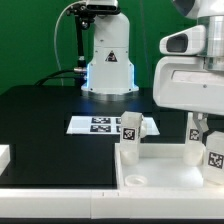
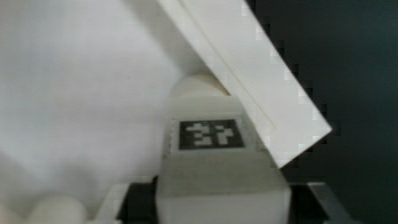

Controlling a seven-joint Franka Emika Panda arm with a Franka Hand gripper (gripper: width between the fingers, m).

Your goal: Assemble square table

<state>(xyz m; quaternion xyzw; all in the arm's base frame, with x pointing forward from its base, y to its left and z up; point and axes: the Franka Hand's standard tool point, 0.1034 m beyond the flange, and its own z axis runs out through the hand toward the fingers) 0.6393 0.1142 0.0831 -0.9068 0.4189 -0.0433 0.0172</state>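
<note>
The square table's white top lies at the front with its raised rim up. Two white legs stand upright at its far corners, one toward the exterior view's left and one toward the right. A third tagged leg stands at the right edge under my gripper. In the wrist view this leg fills the space between my fingers, which press close on both sides. Beside it run the top's rim and its flat surface. The gripper is shut on the leg.
The marker board lies on the black table behind the top. The robot's white base stands at the back in front of a green backdrop. A small white piece shows at the left edge.
</note>
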